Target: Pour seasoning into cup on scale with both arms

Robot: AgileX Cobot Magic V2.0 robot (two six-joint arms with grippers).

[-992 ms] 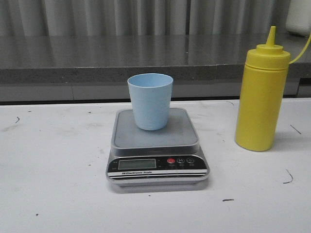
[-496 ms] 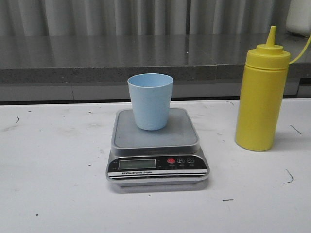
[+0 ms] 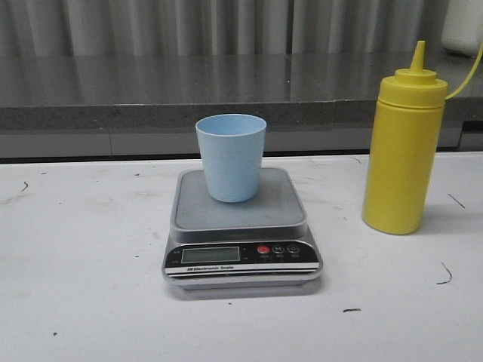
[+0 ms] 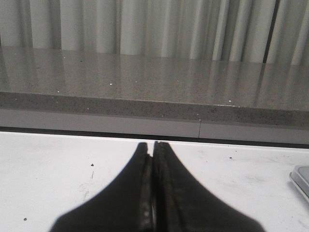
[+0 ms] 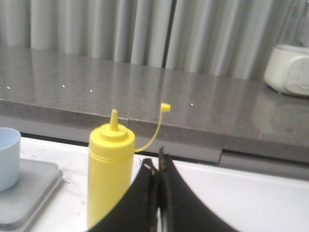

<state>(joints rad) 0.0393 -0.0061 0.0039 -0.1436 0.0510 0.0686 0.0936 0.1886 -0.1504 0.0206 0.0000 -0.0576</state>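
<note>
A pale blue cup (image 3: 231, 156) stands upright on the grey platform of the silver scale (image 3: 240, 245) at the table's middle. The tall yellow seasoning bottle (image 3: 401, 151) stands on the table to the scale's right, its cap hanging off on a thin strap. No arm shows in the front view. In the left wrist view my left gripper (image 4: 153, 147) is shut and empty over bare table, with a corner of the scale (image 4: 301, 178) off to one side. My right gripper (image 5: 155, 162) is shut and empty, short of the seasoning bottle (image 5: 109, 174); the cup (image 5: 8, 157) sits further off.
A grey stone ledge (image 3: 189, 90) runs along the back of the white table, with a curtain behind it. A white appliance (image 5: 288, 70) rests on the ledge at the far right.
The whole front view has shifted slightly: cup, scale and bottle all sit a few pixels further left than before. Nothing on the table has moved relative to anything else.
</note>
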